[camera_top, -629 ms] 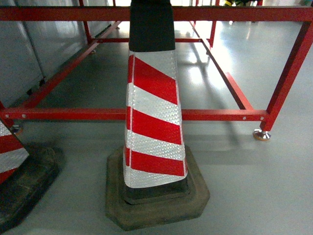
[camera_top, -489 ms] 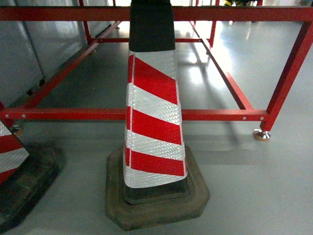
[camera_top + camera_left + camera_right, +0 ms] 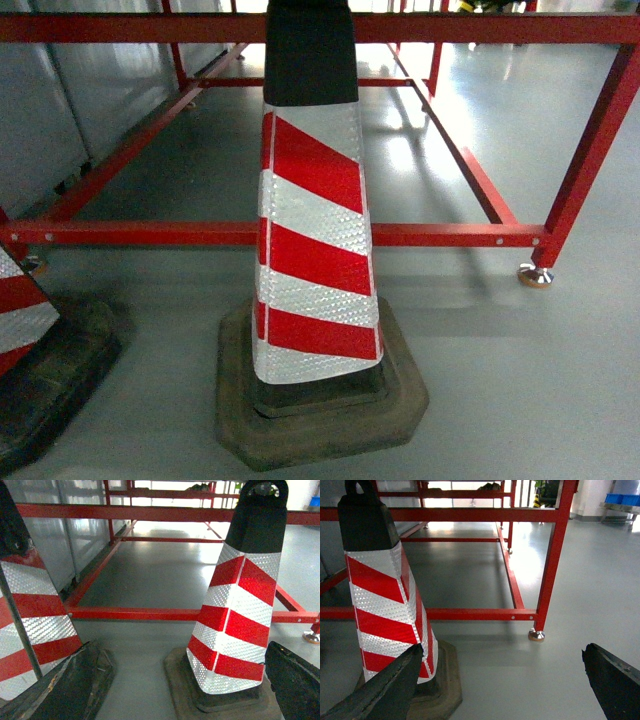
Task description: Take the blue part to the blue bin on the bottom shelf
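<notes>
The blue part and the bottom shelf are out of view in all three views; the blue bin shows far off at the right. My left gripper [image 3: 175,692] is open, its dark fingers [image 3: 60,690] wide apart at the bottom corners of the left wrist view, with only grey floor and a cone base between them. My right gripper [image 3: 500,685] is also open over bare floor, one finger [image 3: 612,680] at the right and the other in front of a cone. Neither gripper shows in the head view.
A red-and-white striped traffic cone [image 3: 315,230] on a heavy rubber base stands straight ahead. A second cone [image 3: 20,300] stands at the left. Behind them runs a low red steel frame [image 3: 450,235] with a levelling foot [image 3: 535,274]. Something blue [image 3: 622,498] sits far off at the right.
Nothing: in the head view the left cone, the central cone and the red frame stand where they were.
</notes>
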### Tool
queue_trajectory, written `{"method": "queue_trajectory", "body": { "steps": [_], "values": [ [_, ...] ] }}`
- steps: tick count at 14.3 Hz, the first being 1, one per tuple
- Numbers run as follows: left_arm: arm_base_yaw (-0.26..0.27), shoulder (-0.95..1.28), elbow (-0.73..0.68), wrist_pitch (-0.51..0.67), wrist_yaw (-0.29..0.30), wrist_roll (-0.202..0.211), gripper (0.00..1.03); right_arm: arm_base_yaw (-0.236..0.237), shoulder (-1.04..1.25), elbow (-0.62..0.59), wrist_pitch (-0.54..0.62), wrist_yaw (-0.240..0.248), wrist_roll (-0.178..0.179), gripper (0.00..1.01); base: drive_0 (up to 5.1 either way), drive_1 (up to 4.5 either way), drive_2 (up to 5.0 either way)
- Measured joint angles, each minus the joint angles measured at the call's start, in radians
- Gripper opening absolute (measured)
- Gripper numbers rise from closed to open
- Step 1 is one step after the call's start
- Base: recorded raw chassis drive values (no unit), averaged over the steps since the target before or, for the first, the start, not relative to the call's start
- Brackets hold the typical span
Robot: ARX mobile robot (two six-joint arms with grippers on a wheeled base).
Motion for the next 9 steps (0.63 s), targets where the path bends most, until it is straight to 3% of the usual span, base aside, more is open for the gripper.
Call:
{"method": "queue_trajectory", "body": {
  "steps": [9],
  "values": [
    [0.0, 0.0, 0.0, 0.0, 0.0, 0.0, 0.98, 0.0, 0.0, 0.0, 0.0, 0.0, 0.0, 0.98, 0.0, 0.0, 0.0]
  ]
}}
